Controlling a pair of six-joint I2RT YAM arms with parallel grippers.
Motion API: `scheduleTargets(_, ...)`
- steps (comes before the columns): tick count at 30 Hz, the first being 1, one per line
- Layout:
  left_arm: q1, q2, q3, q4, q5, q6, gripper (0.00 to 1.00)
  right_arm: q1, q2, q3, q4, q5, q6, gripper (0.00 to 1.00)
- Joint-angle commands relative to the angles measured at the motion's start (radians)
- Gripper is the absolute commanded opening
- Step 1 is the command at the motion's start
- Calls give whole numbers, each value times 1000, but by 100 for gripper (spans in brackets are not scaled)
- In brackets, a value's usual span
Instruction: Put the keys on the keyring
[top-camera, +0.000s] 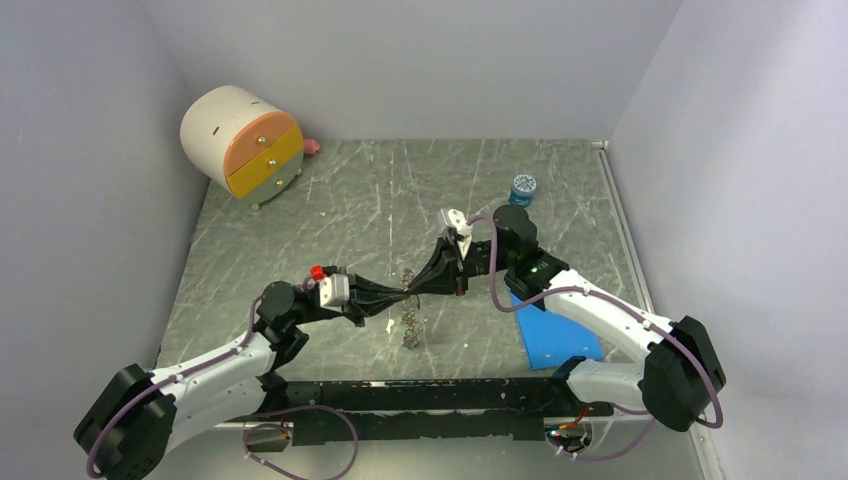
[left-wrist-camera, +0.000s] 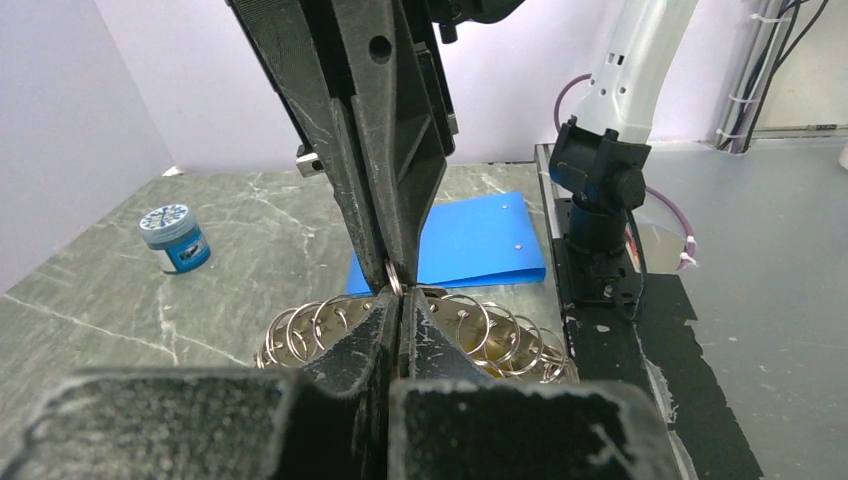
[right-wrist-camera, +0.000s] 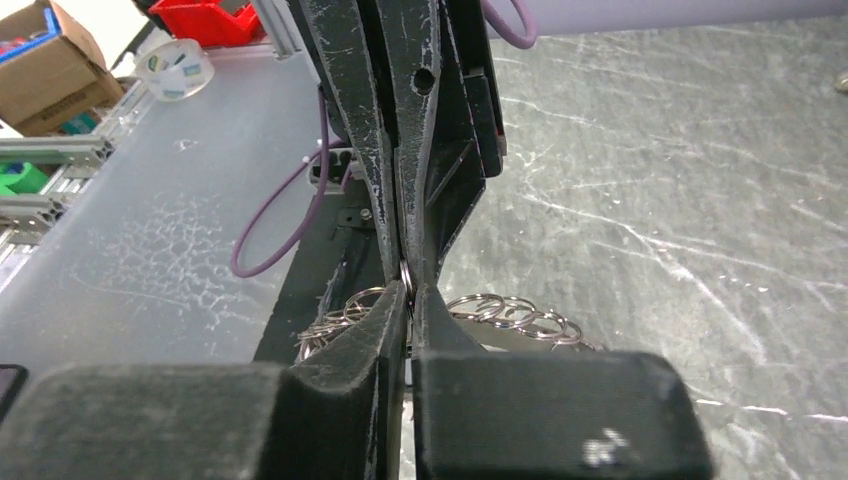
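Left wrist footage showed the left gripper (left-wrist-camera: 400, 305) clenched, its two dark fingers pressed together with no gap seen. The thin silvery edge of the keyring (left-wrist-camera: 300, 335) was nipped at their tips. From 12 o'clock the right gripper (left-wrist-camera: 392, 268) was set tip to tip against it, likewise closed on that same metal edge. Loops of the keyring were fanned out toward 9 and 3 o'clock just below the pinch. A small blue jar (left-wrist-camera: 175, 238) was seen at 9 o'clock on the grey marbled table (left-wrist-camera: 260, 225), and a blue folder (left-wrist-camera: 470, 240) lay behind the fingers.

Right wrist footage gave the reverse: the right gripper's own fingers were seen at 6 o'clock and the left gripper's at 12 o'clock, with the ring edge caught between both pairs. The jar and folder were not shown there.

Only the top external view showed both arms whole, their tips met over the middle of the table and the keyring hung at 6 o'clock beneath them. Whether it touched the table could not be told. A round drawer cabinet (top-camera: 243, 140) was shown at 10 o'clock, well apart. Keys could not be picked out with certainty.
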Motion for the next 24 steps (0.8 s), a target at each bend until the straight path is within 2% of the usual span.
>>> scheduleTargets(1, 2, -10, 10, 89, 9, -10, 2, 2, 13, 32, 10, 3, -33, 0)
scheduleTargets(6, 1, -43, 8, 36, -25, 8, 3, 2, 0, 67, -135, 43, -133, 0)
scheduleTargets(9, 3, -103, 28, -119, -62, 54, 19, 2, -10, 95, -236, 74, -193, 0)
scheduleTargets(12, 3, -154, 74, -372, -88, 139, 36, 2, -3, 129, -339, 95, -243, 0)
scheduleTargets(13, 3, -161, 93, -443, -93, 175, 38, 2, 4, 144, -373, 107, -257, 0)
scheduleTargets(18, 4, -138, 194, -711, -102, 296, 41, 9, 49, 224, -550, 187, -334, 0)
scheduleTargets(24, 1, -62, 274, -831, -79, 360, 38, 62, 118, 337, -751, 325, -403, 0)
